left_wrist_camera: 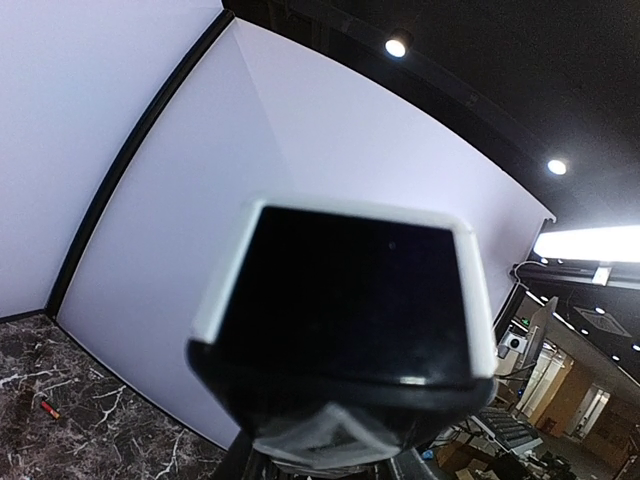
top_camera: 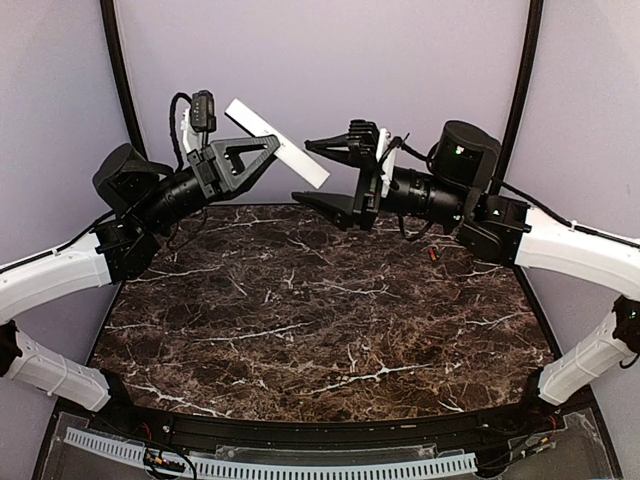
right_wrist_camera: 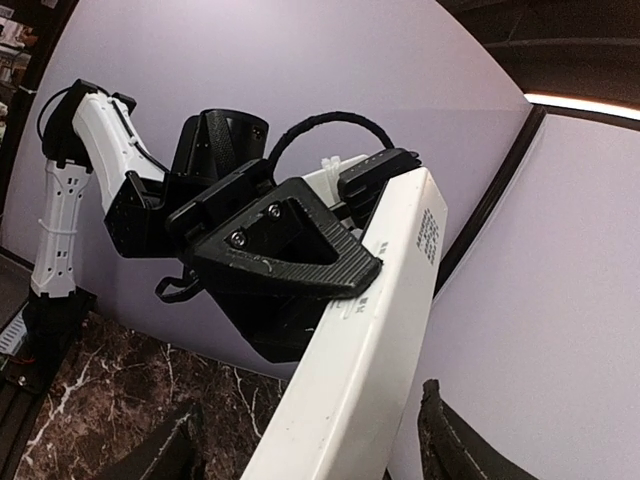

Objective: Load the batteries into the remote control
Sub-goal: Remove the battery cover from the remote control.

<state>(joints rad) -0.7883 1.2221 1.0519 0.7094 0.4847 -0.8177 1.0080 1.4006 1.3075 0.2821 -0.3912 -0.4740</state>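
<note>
- The remote control (top_camera: 295,157) is in the air above the far edge of the table (top_camera: 320,330), touching no surface.
- Its long axis is tilted. In the top view the high end points up and to the far left corner, and the low end points down and to the right, toward the middle of the far edge.
- In the right wrist view a white face with small grey print near the upper end is turned to the camera.
- The left claw (top_camera: 268,140) is clamped narrowly across the remote control about halfway along it, with one black triangular finger (right_wrist_camera: 290,250) flat against the side.
- The right claw (top_camera: 300,170) is spread wide. One finger is above the low end of the remote control and one is below it, with a gap on each side.
- Air lies between the low end and the table. The pale back wall is close behind the high end.
- Both forearms angle inward from the left and right edges and meet over the far edge.
- A battery (left_wrist_camera: 48,408), red with a dark tip, lies on the table near the back wall, well apart from both claws.
</note>
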